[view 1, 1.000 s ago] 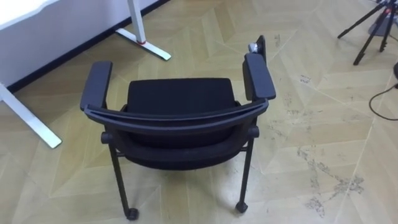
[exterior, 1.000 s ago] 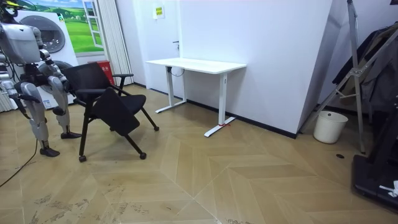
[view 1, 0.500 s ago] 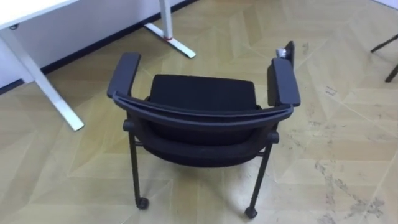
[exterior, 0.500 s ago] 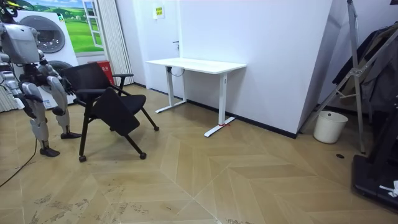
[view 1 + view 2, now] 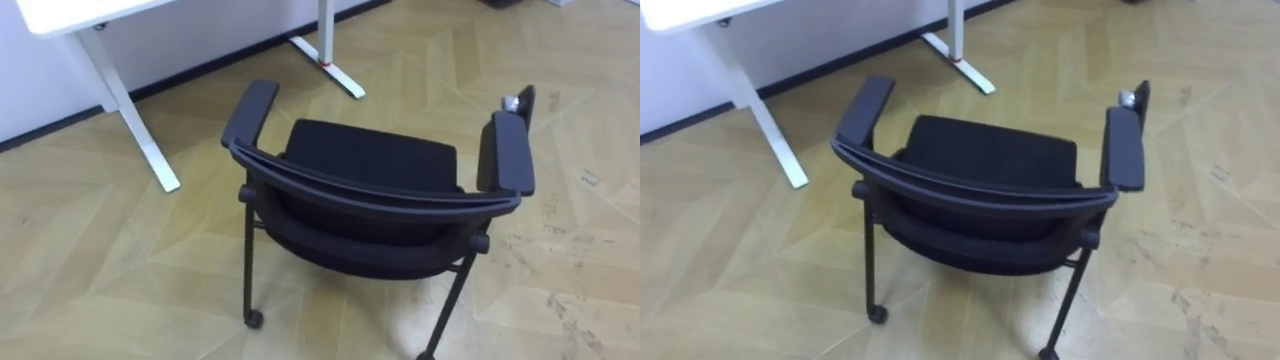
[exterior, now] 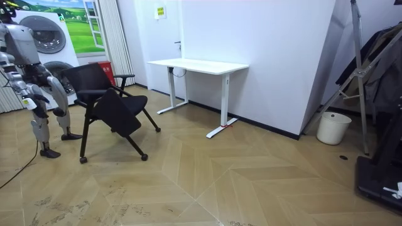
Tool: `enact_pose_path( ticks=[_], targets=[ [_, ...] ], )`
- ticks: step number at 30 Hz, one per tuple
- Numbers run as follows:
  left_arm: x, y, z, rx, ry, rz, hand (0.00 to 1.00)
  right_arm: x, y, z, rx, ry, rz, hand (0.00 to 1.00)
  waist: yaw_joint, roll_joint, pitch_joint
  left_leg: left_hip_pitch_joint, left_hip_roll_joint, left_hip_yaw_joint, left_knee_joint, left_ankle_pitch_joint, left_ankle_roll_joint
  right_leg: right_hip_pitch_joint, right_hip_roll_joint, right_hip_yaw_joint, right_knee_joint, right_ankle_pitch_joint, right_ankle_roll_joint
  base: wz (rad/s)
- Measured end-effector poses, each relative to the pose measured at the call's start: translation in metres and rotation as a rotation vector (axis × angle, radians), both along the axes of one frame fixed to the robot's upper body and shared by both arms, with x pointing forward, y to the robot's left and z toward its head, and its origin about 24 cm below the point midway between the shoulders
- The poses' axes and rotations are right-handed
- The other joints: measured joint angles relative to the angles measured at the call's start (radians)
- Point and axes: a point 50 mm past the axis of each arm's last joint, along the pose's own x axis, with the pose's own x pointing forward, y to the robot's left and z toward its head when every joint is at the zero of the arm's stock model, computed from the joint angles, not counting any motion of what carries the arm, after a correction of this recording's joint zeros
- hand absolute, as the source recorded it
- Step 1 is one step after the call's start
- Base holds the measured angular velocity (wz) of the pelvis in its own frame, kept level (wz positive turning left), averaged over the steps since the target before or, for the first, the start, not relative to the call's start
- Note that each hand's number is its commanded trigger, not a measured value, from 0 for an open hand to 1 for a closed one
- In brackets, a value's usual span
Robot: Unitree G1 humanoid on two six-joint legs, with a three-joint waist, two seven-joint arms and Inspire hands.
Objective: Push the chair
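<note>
A black chair (image 5: 370,165) with armrests and castors stands on the wooden floor just before me, its curved backrest (image 5: 370,195) nearest and its seat facing away toward the desk. In the room view I stand behind the chair (image 6: 103,94) at the room view's left. My right hand (image 6: 36,104) and left hand (image 6: 60,110) hang low by my sides, apart from the backrest.
A white desk (image 5: 60,12) on white legs stands by the wall beyond the chair, and its foot (image 5: 325,65) reaches toward the chair. In the room view a washing machine (image 6: 47,37) is behind me, and a white bucket (image 6: 333,127) and a tripod (image 6: 355,75) are far right.
The eye view has swung left, bringing the desk in and putting the chair further right in the picture. In the room view the chair stays put; my arms shift slightly.
</note>
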Motion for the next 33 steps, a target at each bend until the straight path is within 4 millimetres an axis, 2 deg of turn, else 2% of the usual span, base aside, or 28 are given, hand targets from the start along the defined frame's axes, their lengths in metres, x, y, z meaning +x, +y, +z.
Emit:
enact_pose_path(
  ticks=[4,7,8,11,14,16,18,19,22,25,30,33],
  targets=[
    [0.019,0.005,0.007,0.069,-0.081,-0.029,0.0,0.002,-0.001,0.001,-0.012,-0.021,0.002,0.0,0.008,0.005,0.0018,-0.01,-0.006,-0.015,0.003,0.0,0.0,0.0,-0.002,-0.008,0.0,-0.002,0.002,0.13],
    [0.028,0.011,0.016,0.135,-0.139,-0.022,0.0,0.003,-0.005,0.002,-0.026,-0.033,-0.002,0.0,0.01,0.012,-0.0012,-0.017,-0.007,-0.017,0.008,0.0,0.001,-0.002,-0.002,-0.008,0.0,-0.003,0.001,0.05],
    [0.032,0.016,0.022,0.172,-0.175,-0.01,0.0,0.003,-0.008,0.003,-0.039,-0.035,-0.003,0.0,0.011,0.017,0.002,-0.018,-0.007,-0.018,0.008,0.0,0.001,-0.001,-0.002,-0.008,0.001,-0.003,0.001,0.04],
    [0.047,0.028,0.035,0.28,-0.254,-0.015,0.0,0.005,-0.019,0.006,-0.084,-0.056,-0.025,0.0,0.018,0.023,0.0003,-0.015,-0.008,-0.018,0.006,0.0,0.001,0.002,-0.002,-0.007,0.0,-0.003,0.001,0.01],
    [0.062,0.035,0.046,0.36,-0.326,-0.018,0.0,0.006,-0.024,0.008,-0.106,-0.066,-0.035,0.0,0.024,0.03,0.0075,0.001,-0.008,-0.015,0.003,0.0,0.001,0.015,-0.002,0.002,-0.003,-0.004,0.002,-0.04],
    [0.075,0.036,0.057,0.405,-0.384,-0.047,0.0,0.007,-0.025,0.009,-0.112,-0.077,-0.037,0.0,0.019,0.038,0.0051,0.0,-0.008,-0.011,0.005,0.0,0.001,0.013,-0.001,0.009,-0.002,-0.006,0.001,-0.02],
    [0.099,0.038,0.081,0.499,-0.506,-0.109,0.0,0.007,-0.026,0.009,-0.114,-0.078,-0.049,0.0,0.02,0.038,0.0042,-0.002,-0.008,-0.014,0.004,0.0,0.001,0.011,0.002,0.019,0.001,-0.01,-0.001,0.06],
    [0.105,0.038,0.087,0.527,-0.533,-0.128,0.0,0.008,-0.026,0.009,-0.115,-0.081,-0.053,0.0,0.02,0.039,0.0036,-0.001,-0.008,-0.013,0.005,0.0,0.001,0.012,0.002,0.019,0.001,-0.01,-0.001,0.0],
    [0.131,0.035,0.117,0.663,-0.667,-0.204,0.0,0.011,-0.026,0.01,-0.112,-0.104,-0.059,0.0,-0.005,0.037,0.0025,-0.001,-0.01,-0.023,0.006,0.0,0.001,0.015,0.002,0.021,0.001,-0.01,-0.002,0.06],
    [0.16,0.023,0.158,0.793,-0.859,-0.304,0.0,0.009,-0.025,0.009,-0.103,-0.098,-0.072,0.0,-0.027,0.035,0.0001,0.003,-0.012,-0.025,0.004,0.0,0.001,0.019,0.0,0.027,0.0,-0.01,-0.002,0.0],
    [0.185,0.003,0.196,0.917,-1.024,-0.432,0.0,0.003,-0.026,0.008,-0.103,-0.082,-0.095,0.0,-0.058,0.036,-0.0012,0.003,-0.013,-0.023,0.004,0.0,0.001,0.014,0.0,0.041,0.0,-0.01,-0.002,-0.06],
    [0.191,-0.009,0.215,0.984,-1.099,-0.54,0.0,-0.001,-0.027,0.008,-0.104,-0.072,-0.108,0.0,-0.079,0.036,-0.0009,0.003,-0.013,-0.022,0.004,0.0,0.001,0.014,0.0,0.043,-0.001,-0.01,-0.002,0.0]
  ],
)
